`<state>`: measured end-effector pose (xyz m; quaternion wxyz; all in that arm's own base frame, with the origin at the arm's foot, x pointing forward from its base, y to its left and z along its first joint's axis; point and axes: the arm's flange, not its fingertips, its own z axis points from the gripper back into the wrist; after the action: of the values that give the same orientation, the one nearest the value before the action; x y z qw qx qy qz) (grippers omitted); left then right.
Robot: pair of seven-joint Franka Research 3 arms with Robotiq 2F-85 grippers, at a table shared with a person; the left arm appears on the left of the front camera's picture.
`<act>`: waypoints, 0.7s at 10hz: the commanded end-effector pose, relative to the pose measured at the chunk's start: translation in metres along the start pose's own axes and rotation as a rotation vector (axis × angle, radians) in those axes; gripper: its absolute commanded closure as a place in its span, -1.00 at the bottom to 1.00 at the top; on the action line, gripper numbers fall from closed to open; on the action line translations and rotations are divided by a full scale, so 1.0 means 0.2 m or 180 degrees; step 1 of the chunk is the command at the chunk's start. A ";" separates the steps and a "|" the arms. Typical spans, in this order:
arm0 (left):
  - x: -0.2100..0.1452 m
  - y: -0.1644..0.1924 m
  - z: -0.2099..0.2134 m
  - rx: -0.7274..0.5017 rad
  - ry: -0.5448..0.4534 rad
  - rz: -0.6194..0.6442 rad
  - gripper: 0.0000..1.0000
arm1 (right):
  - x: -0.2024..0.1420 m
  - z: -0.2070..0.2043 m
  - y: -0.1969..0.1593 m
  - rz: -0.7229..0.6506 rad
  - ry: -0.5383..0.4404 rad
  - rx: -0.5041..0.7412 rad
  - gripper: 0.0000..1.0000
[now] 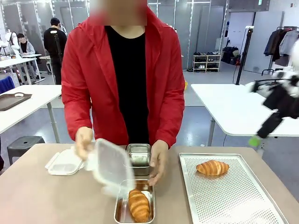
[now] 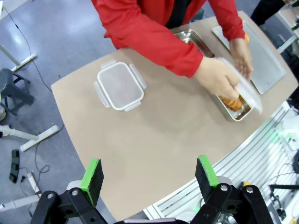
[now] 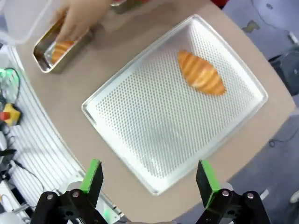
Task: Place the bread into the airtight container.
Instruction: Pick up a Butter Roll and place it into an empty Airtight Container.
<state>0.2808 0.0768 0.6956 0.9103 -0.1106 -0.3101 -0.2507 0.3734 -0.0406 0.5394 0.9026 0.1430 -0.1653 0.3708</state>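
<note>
Hovering, jaws spread wide, right gripper (image 3: 148,175) over perforated metal tray (image 3: 140,133); golden croissant (image 3: 202,73) lies ahead of it; best descend centred, pinch its middle gently.

L hand (image 2: 149,172) & R hand (image 3: 149,173) both aloft, jaws wide apart, nothing between.

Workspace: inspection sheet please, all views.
Surface: tan table, no spills seen.
Job's things: croissant on perforated tray; second croissant in steel container; person holds clear lid over it.
Clutter: spare steel container; loose plastic lid.
Grippers: left tool open, empty; right tool open, empty, above the tray.
Cables: several on floor.
Surroundings: white tables, stool.
</note>
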 end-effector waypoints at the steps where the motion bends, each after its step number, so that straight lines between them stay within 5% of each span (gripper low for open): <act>1: 0.01 0.00 0.01 -0.0012 -0.0007 -0.0020 -1.00 | -0.29 0.18 -0.01 -0.0169 -0.0250 -0.0026 -1.00; 4: 0.01 0.00 0.01 -0.0012 -0.0007 -0.0020 -1.00 | -0.43 0.16 0.03 -0.0332 -0.0476 0.0083 -1.00; 7: 0.01 0.00 0.01 -0.0012 -0.0007 -0.0020 -1.00 | -0.41 0.28 -0.02 -0.0323 -0.0353 0.0027 -1.00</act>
<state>0.2808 0.0768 0.6957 0.9103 -0.1106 -0.3102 -0.2508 0.3048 -0.1156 0.5525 0.9096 0.1789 -0.2078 0.3122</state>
